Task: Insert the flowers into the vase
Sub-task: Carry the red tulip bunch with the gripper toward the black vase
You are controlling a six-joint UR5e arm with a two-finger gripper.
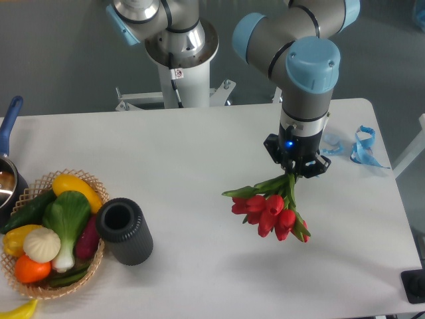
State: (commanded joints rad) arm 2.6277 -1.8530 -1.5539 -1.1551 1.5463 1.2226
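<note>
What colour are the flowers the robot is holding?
Red tulip heads on green stems, the flowers show clearly in the fixed camera view, under the gripper.

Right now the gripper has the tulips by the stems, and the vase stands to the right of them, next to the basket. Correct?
One thing is off: the vase stands to the left of the tulips, not the right. The camera view shows it upright at the image's lower left, beside the basket. The rest holds: the gripper has the tulips by the stems.
</note>
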